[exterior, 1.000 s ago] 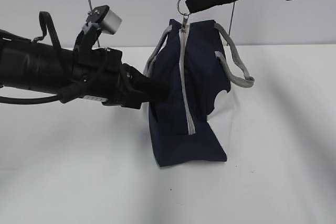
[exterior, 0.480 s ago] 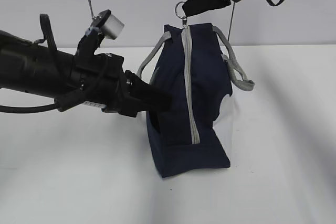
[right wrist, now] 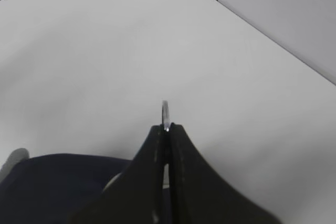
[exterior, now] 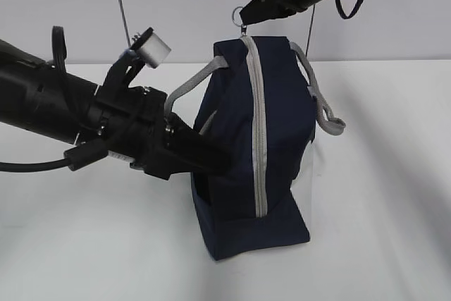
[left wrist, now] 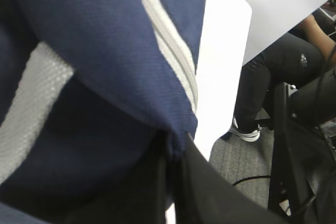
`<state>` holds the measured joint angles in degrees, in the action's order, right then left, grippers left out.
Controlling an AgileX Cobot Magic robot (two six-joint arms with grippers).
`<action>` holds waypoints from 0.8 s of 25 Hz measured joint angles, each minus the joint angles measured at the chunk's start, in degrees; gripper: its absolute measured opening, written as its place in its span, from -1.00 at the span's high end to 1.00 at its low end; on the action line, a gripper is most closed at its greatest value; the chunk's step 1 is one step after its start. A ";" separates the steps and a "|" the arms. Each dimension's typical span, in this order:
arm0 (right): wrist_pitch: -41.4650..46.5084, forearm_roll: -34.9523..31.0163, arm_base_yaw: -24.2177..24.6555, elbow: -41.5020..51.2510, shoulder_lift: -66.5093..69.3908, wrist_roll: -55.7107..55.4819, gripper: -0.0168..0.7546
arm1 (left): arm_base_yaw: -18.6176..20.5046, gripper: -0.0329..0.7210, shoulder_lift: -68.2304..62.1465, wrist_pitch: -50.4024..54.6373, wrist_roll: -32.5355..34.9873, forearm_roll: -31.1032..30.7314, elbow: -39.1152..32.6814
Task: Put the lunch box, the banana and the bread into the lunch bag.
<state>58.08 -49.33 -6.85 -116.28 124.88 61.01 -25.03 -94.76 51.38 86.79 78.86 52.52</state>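
The boxy navy-blue fabric lunch bag (exterior: pixel 250 153) stands upright near the middle of the white worktop (exterior: pixel 380 230), its narrow end turned to the exterior camera. A grey zipper (exterior: pixel 258 132) runs down that end from the top edge to near the base, and its teeth look joined along the whole visible run. A white side panel (exterior: pixel 304 174) shows on the bag's right, partly in shade. Grey woven strap handles (exterior: pixel 320 100) loop out on both sides of the top.

At the top of the zipper, a small metal ring pull (exterior: pixel 241 15) stands above the bag. The right gripper (exterior: pixel 248 10) reaches in from the upper right with its fingers pressed together on that ring; in the right wrist view the ring (right wrist: pixel 165 114) juts up edge-on from between the closed black tips, with the dark bag fabric (right wrist: pixel 58 187) below.

The left gripper (exterior: pixel 224 162) comes in from the left and meets the bag's left side about halfway up. In the left wrist view its black fingers (left wrist: pixel 210 192) are together, pinching a fold of blue fabric (left wrist: pixel 105 77) beside the zipper tape (left wrist: pixel 168 51).

The left arm hides much of the bag's left face. The lunch box, banana and bread are in none of the views. Beyond the worktop edge, the left wrist view shows a seated person's dark trouser legs and a shoe (left wrist: pixel 245 132), cut off by the frame.
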 joint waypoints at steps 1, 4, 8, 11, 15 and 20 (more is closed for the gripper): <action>0.00 -0.11 0.00 -1.13 1.39 0.00 1.00 | 0.00 0.91 0.00 0.33 -0.42 -0.26 0.00; 0.45 -0.11 0.00 -3.71 4.76 -0.13 1.00 | 0.12 0.91 0.00 1.39 -1.68 -1.89 0.00; 1.10 -0.57 0.00 -4.79 7.16 -0.17 1.00 | 0.11 0.91 0.00 2.16 -3.59 -3.83 0.00; 2.41 -0.56 0.00 -5.67 7.29 -0.17 1.00 | 0.11 0.86 0.00 2.16 -6.98 -4.23 0.00; 4.82 -0.56 0.00 -8.16 7.38 -0.17 1.00 | 0.30 0.04 0.00 3.06 -10.27 -3.82 0.00; 7.51 -0.56 0.00 -10.36 7.38 -0.17 1.00 | 3.22 -0.73 0.84 4.35 -14.74 -1.66 0.00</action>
<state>65.59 -49.89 -6.85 -126.64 132.26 60.84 -21.81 -93.92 55.73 72.05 77.20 52.52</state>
